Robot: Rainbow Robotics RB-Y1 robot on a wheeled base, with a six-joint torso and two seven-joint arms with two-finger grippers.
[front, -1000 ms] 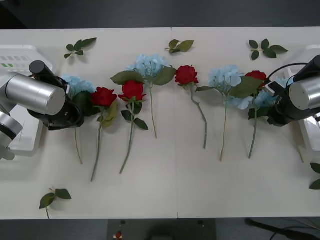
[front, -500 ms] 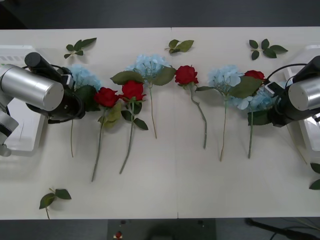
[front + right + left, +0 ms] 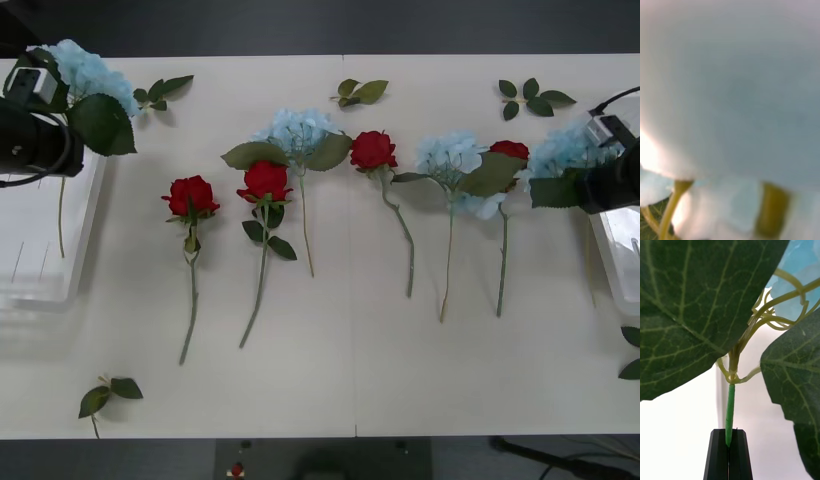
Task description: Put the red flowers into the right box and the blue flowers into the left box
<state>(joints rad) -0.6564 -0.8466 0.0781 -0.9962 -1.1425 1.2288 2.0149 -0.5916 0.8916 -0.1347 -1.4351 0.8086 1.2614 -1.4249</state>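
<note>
- Left tool (image 3: 729, 450) at the counter's far left corner, black fingers (image 3: 718, 453) pressed together on the green stem of a blue flower (image 3: 85, 70); held over the left box (image 3: 40, 285), stem hanging down across it.
- Right tool (image 3: 610, 180) at the counter's right edge, carrying another blue flower (image 3: 570, 150) beside the right box (image 3: 620, 265); finger gap not visible, so cannot tell how tightly closed. Right wrist view blurred by pale petals (image 3: 733, 93) right against the lens.
- Two more blue flowers lying on the counter: one (image 3: 300, 130) near the far edge at centre, one (image 3: 450, 155) toward the right.
- Four red flowers in a row across the middle, stems toward the near edge: leftmost (image 3: 190, 195), next (image 3: 265, 180), centre (image 3: 372, 150), rightmost (image 3: 512, 152) partly under a leaf.
- Loose leaf sprigs (image 3: 360, 92) along the far edge, one (image 3: 108, 393) near the near left corner.
</note>
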